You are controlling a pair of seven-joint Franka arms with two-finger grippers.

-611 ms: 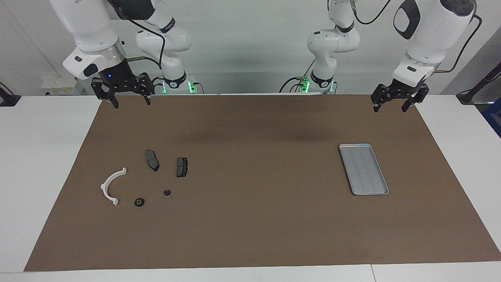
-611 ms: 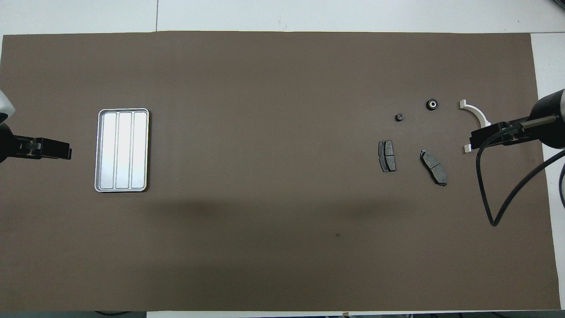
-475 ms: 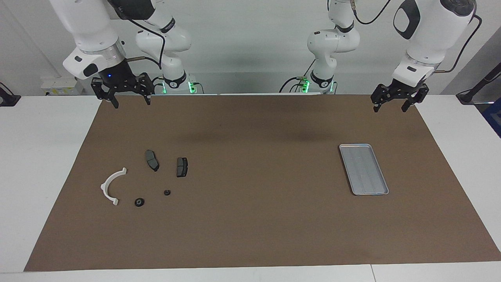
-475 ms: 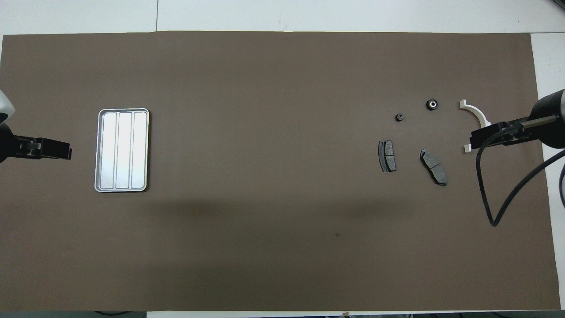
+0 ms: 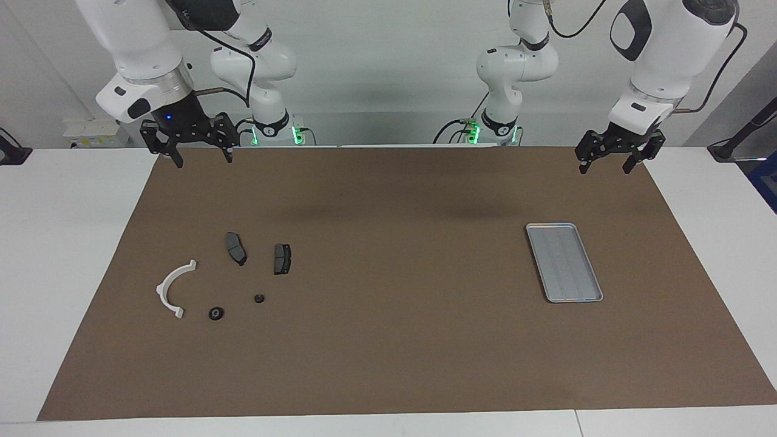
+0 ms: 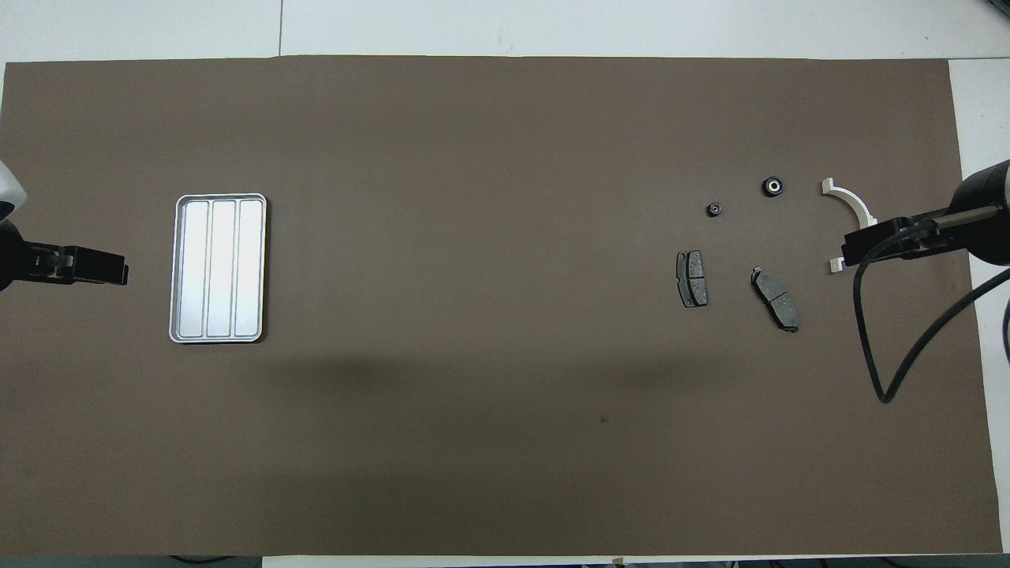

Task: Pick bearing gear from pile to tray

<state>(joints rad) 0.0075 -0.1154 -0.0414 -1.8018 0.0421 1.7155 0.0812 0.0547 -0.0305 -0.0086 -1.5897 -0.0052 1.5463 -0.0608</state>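
Over the last half second only the right gripper has crept a touch, jaws spread and empty, over the mat's 10 o'clock corner in the facing view; the left gripper waits, equally slack, over the 2 o'clock corner. The pile sits untouched at 9 o'clock: white arc, 2 brake pads, and at its 6 o'clock edge 2 black round pieces, the larger likely the bearing gear. The tray lies bare at 3 o'clock, so picking has not begun
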